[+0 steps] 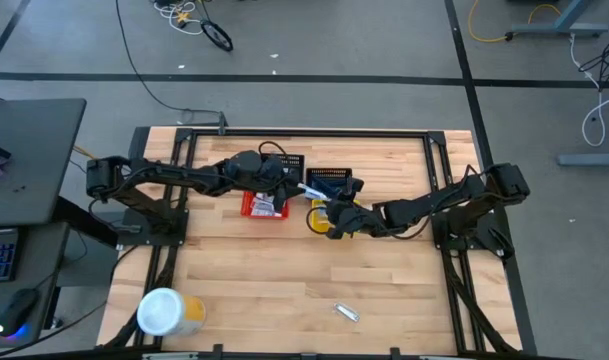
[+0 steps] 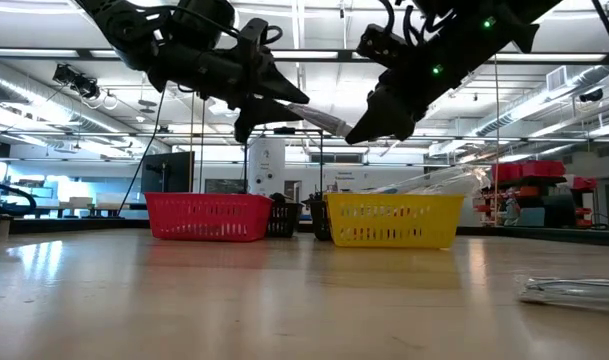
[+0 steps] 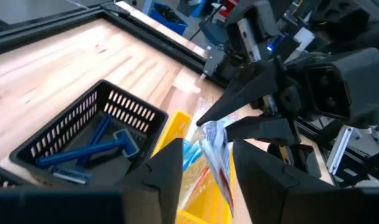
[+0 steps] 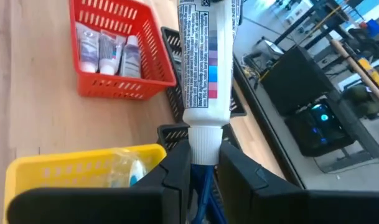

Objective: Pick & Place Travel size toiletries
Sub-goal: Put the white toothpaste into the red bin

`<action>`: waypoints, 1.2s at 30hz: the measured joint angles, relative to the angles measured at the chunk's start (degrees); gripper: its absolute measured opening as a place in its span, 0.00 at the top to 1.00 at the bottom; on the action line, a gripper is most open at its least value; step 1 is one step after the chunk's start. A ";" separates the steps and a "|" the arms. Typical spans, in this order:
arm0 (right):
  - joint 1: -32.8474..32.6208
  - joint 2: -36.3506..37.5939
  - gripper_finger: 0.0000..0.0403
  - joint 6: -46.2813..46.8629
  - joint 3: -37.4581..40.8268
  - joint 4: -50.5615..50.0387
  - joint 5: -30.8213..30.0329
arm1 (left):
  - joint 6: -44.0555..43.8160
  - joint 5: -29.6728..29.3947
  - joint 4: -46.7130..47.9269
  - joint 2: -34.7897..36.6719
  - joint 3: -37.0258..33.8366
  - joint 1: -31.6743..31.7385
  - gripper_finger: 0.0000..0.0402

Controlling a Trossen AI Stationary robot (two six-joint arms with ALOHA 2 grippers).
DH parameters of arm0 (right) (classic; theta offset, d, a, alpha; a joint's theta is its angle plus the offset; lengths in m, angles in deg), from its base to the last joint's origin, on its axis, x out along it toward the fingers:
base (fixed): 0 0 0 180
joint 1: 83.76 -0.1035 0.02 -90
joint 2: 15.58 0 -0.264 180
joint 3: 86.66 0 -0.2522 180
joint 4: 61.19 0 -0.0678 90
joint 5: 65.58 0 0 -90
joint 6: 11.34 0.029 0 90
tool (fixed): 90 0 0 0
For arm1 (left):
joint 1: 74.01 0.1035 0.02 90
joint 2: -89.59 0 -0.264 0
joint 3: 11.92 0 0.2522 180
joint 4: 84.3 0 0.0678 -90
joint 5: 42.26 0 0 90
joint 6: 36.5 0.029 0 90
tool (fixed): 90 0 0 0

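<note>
Left claw (image 3: 205, 152): closing on the flat end of a white tube (image 4: 205, 62), which is held in the air above the baskets.
Red basket (image 4: 124, 90): three small tubes (image 4: 108, 53) are counted inside, side by side.
Black basket (image 3: 124, 106): at least two blue razors (image 3: 108, 146) are seen; a second black basket stands beside it.
Held tube: judged light and soft-bodied, easily squeezed; the stiff cap or the crimped end is judged the best hold.
Yellow basket (image 4: 77, 165): clear-wrapped items lie inside, but their number cannot be told.
Right claw (image 4: 205, 158): set about the tube's cap, holding it.
Table (image 1: 284, 290): one loose wrapped item (image 1: 346, 313) is left, judged slippery.
</note>
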 joint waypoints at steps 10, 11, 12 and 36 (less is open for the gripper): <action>2.14 -0.04 0.83 -0.05 0.00 2.68 1.60 | 0.28 -0.61 1.73 0.00 0.02 0.01 0.96; 2.39 -0.04 0.82 0.05 0.00 2.65 2.51 | 0.47 -0.93 1.83 0.00 0.02 0.02 0.97; 2.60 -0.04 0.81 0.47 0.00 2.55 3.26 | 0.51 -1.28 1.92 0.00 0.02 0.02 0.98; -3.14 -0.04 0.64 14.43 0.00 -1.95 6.61 | 5.33 -10.07 45.70 22.74 0.64 4.08 0.96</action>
